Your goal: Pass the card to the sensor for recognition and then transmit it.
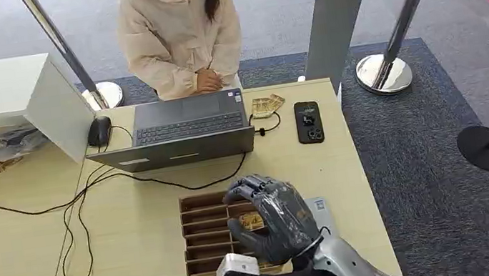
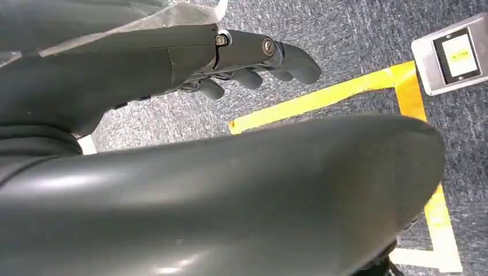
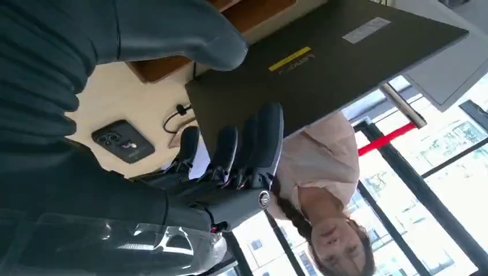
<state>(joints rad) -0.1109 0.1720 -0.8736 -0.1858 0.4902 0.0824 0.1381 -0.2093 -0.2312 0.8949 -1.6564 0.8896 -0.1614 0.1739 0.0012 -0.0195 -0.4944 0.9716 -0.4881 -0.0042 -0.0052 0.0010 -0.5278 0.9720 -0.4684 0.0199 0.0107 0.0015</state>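
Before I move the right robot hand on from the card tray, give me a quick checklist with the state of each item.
1. Right robot hand over the card tray: ok.
2. Card held in that hand: no; the gap between thumb and fingers is empty.
3. Sensor located: cannot tell; a pale device shows just beside the hand, mostly hidden.
4. Laptop and phone stand clear of the hand: ok.
5. Person waiting at the far edge, hands off the table: ok.
6. Left robot hand hangs over the floor, holding nothing: ok.
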